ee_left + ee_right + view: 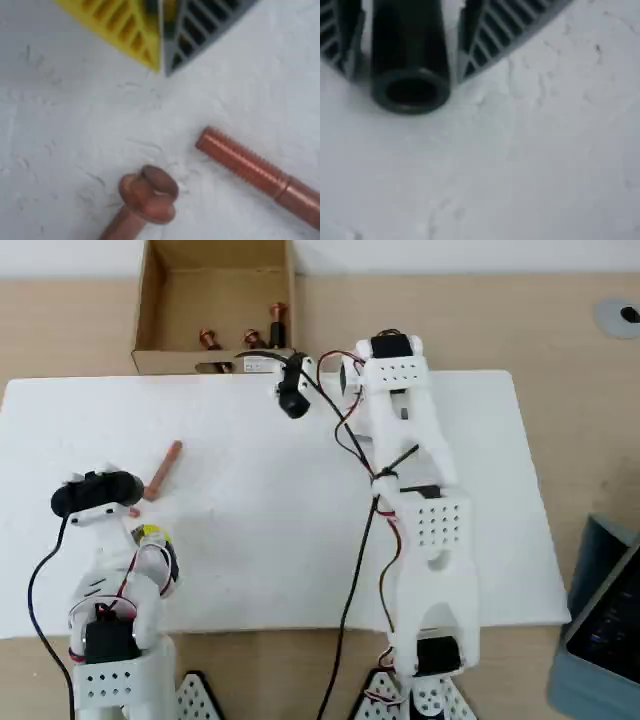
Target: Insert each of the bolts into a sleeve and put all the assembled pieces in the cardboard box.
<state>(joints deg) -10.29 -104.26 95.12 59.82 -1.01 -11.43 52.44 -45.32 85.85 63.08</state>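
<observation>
From above, the cardboard box (pixel 147 310) stands past the edge of the white surface (pixel 300 540). Three assembled pieces (pixel 250 337) stand inside it, against the wall that faces me. My right arm (pixel 420 500) stretches toward the box, and my right jaws hold a black sleeve (pixel 293 397) just outside that wall, by a corner of the box. My left arm (pixel 110 640) sits well away from the box. A copper bolt (pixel 162 470) lies flat on the surface just on the box side of my left jaws.

At my left wrist, the yellow finger (pixel 115 25) and the grey finger (pixel 200 25) meet at their tips, so my left jaws seem closed on nothing. Near them the bolt shows its threaded end. A second bolt (pixel 150 195) shows its flanged head close by, and the two do not touch.

At my right wrist, my right jaws are clamped on the sleeve, with a ribbed grey finger (pixel 490 30) on each side. Its open end points down at the surface, and I cannot tell whether it touches.
</observation>
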